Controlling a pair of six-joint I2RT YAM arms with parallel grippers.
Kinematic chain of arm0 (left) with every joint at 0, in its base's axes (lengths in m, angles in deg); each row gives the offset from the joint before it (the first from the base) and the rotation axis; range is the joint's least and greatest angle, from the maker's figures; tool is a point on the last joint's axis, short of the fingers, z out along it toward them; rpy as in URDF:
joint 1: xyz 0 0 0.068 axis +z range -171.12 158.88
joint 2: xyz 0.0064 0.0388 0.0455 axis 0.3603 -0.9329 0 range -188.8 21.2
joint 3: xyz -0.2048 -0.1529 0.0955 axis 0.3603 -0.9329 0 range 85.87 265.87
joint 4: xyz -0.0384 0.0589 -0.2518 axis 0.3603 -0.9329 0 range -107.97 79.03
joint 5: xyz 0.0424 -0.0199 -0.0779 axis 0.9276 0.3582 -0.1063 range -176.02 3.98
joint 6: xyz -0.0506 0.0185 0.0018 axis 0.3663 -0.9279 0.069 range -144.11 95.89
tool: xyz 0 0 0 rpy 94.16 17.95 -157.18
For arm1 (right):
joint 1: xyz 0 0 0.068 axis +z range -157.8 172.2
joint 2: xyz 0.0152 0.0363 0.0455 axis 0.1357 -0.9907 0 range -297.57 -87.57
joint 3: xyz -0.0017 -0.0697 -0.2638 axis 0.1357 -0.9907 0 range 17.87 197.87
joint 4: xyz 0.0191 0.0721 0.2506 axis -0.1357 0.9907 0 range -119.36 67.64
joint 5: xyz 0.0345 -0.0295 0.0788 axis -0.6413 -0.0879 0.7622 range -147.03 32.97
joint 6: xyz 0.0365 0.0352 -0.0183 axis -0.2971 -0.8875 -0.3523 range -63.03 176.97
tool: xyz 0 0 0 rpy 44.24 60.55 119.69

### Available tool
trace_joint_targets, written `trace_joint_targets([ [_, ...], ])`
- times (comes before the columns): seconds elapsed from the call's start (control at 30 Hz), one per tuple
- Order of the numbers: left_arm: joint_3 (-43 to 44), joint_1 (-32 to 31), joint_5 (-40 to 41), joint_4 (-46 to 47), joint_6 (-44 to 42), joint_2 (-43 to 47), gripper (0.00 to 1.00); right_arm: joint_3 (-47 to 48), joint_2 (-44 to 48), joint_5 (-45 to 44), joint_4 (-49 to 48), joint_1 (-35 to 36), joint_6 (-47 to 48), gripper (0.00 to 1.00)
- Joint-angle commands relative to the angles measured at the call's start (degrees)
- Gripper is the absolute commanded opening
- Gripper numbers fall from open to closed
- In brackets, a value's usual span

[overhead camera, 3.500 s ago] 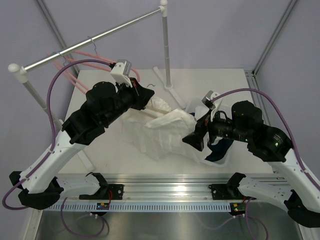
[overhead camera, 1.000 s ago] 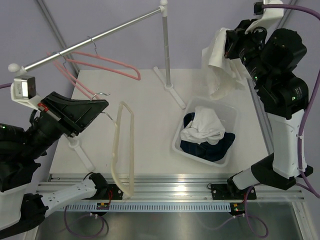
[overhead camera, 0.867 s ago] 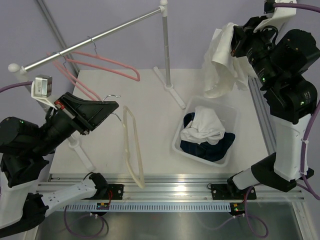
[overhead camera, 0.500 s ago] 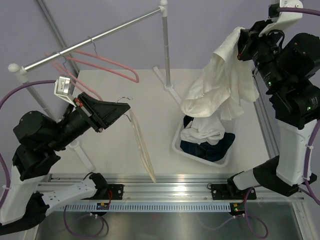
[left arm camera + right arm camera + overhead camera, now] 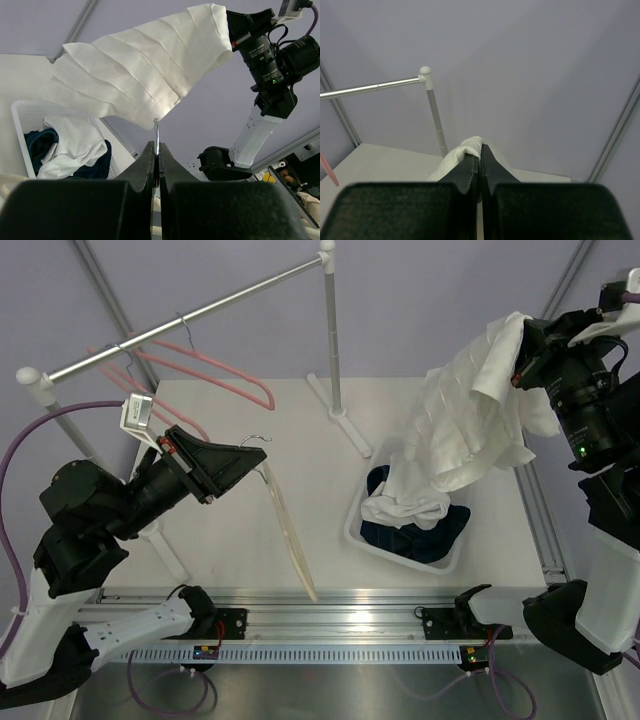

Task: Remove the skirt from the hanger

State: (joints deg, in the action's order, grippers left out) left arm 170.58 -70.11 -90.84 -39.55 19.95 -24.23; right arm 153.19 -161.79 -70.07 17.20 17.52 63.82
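Observation:
The white tiered skirt (image 5: 465, 425) hangs in the air at the right, off the hanger, with its lower edge over the basket. My right gripper (image 5: 522, 340) is raised high and shut on the skirt's top edge (image 5: 465, 150); the jaws (image 5: 480, 150) pinch a fold of the fabric. The cream hanger (image 5: 287, 535) dangles bare over the table's left half. My left gripper (image 5: 250, 448) is shut on its thin metal hook (image 5: 156, 131), which stands up between the closed jaws (image 5: 156, 146). The left wrist view also shows the skirt (image 5: 140, 75) spread out.
A white basket (image 5: 452, 550) at the right holds a white garment (image 5: 405, 498) on dark blue clothes. A clothes rail (image 5: 190, 315) crosses the back left with pink hangers (image 5: 205, 365) on it. Its upright (image 5: 330, 330) and foot (image 5: 347, 428) stand at the back centre.
The right arm has swung further right with the skirt, which has unfurled over the basket. The left arm has carried the bare hanger a little towards the centre, and its frame has swung.

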Motion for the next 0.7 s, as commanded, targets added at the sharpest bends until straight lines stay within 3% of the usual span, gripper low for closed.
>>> trace_joint_targets([
  [0.0,-0.7,0.0,-0.7,4.2,0.9,0.5,0.0,-1.2,3.3,-1.3,-2.7,-0.4,-0.1,0.0],
  [0.37,-2.8,0.0,-1.5,6.0,2.0,0.6,0.0,-8.1,7.2,2.7,-1.0,-0.4,-2.8,0.0],
  [0.67,-3.9,0.1,-1.9,6.5,2.6,1.1,0.0,-27.7,12.3,4.1,-6.0,-0.4,-8.5,0.0],
])
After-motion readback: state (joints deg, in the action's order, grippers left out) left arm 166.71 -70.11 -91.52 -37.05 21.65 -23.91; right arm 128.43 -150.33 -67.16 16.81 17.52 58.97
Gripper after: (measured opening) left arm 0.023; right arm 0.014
